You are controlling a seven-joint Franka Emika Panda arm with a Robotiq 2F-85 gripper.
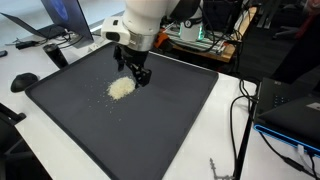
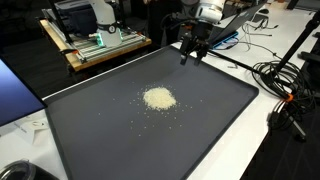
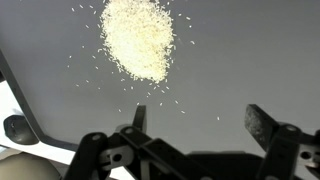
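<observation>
— Starting at the left edge in an exterior view: spotted a black mouse (image 1: 24,81) on the white surface (image 1: 40,62), an open laptop (image 1: 55,18) behind it, and the dark tray (image 1: 150,130) just beside. Anything on the tray itself?

— Found a heap of pale grains (image 1: 121,88), left of the tray's middle there, ringed by loose strays. Lay on the bare dark lining, touching nothing else.

— And just to the right of that?

— Met the end effector (image 1: 138,77), hung under the white arm (image 1: 145,25), pointed downward, close by the heap's right rim in that picture. Could not tell from there whether touching or clear.

— Spread or pressed together?

— Spread wide, gripping nothing. Showed best in the wrist view: caught a finger (image 3: 139,118) at bottom centre and a second finger (image 3: 262,122) further right, well apart, with only bare tray between. Placed the heap toward the upper left, apart from both.

— Looked again in an exterior view?

— Did. Passed a wooden rack (image 2: 100,45) at the far left, then the heap (image 2: 158,98) near the tray's middle, then the end effector (image 2: 190,58) up and to the right of it, raised and clear of the grains. Ended at tangled black cables (image 2: 282,85) on the surface at the right.
</observation>
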